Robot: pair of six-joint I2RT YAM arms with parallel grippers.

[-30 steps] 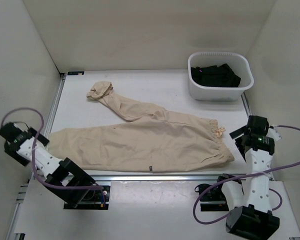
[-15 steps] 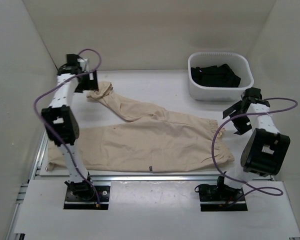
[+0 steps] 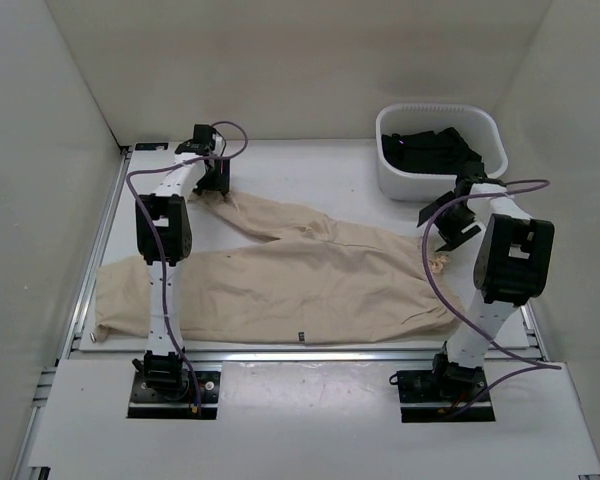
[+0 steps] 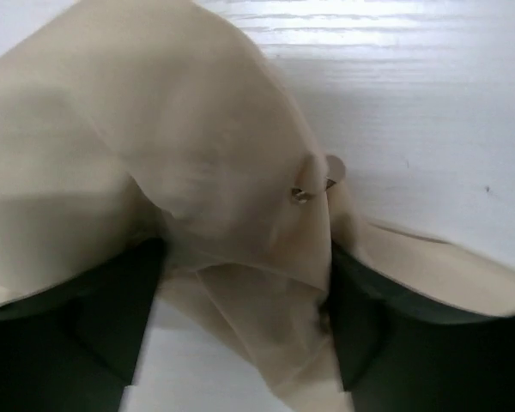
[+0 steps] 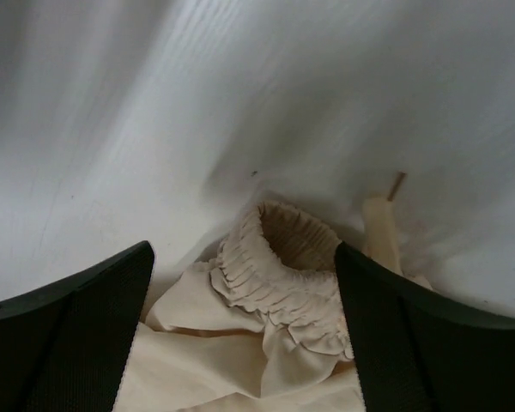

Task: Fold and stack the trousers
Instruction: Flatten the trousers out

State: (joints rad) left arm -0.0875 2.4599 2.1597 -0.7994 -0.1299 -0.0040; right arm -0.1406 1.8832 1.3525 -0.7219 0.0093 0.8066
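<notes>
The beige trousers [image 3: 310,280] lie flat across the table, waistband at the right and legs running left. My left gripper [image 3: 210,185] is down over the bunched cuff of the far leg. In the left wrist view the gripper [image 4: 245,257] is open, with tan cloth [image 4: 154,129] lying between its two dark fingers. My right gripper [image 3: 442,235] is at the waistband's far corner. In the right wrist view that gripper [image 5: 243,257] is open astride the gathered elastic waistband [image 5: 283,266], with a drawstring end beside it.
A white plastic basket [image 3: 440,187] holding a black garment [image 3: 430,150] stands at the back right, just behind my right gripper. White walls close in the table on three sides. A metal rail runs along the near edge.
Both arms have swung out from the near edge. The left gripper has come down onto the far leg's cuff. The right gripper has moved left onto the waistband.
</notes>
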